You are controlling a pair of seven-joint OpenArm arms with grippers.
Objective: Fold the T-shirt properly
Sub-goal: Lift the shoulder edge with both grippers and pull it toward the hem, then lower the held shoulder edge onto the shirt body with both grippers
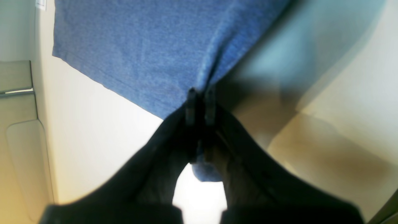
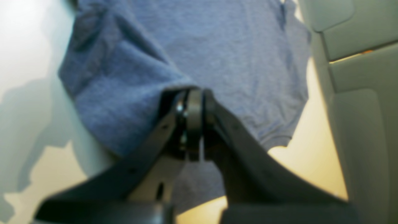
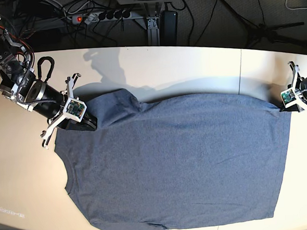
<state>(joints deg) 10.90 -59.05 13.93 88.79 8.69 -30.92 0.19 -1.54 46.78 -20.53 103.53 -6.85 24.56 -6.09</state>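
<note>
The blue-grey T-shirt (image 3: pixel 177 160) hangs spread out, plain side up, its far edge held up off the pale table (image 3: pixel 192 65) and its near part lying on it; no lettering shows. My left gripper (image 3: pixel 279 106), at the right of the base view, is shut on the shirt's far right corner; the left wrist view shows its tips (image 1: pixel 200 93) pinching a fold of the blue cloth (image 1: pixel 140 46). My right gripper (image 3: pixel 93 122), at the left of the base view, is shut on the cloth near the far sleeve; the right wrist view shows its tips (image 2: pixel 194 93) closed on bunched fabric (image 2: pixel 233 46).
A power strip (image 3: pixel 100 16), cables and stand legs lie beyond the table's far edge. A seam (image 3: pixel 241 70) crosses the table on the right. The shirt's near edge reaches the bottom of the base view. A grey panel (image 2: pixel 357 93) stands off the table's side.
</note>
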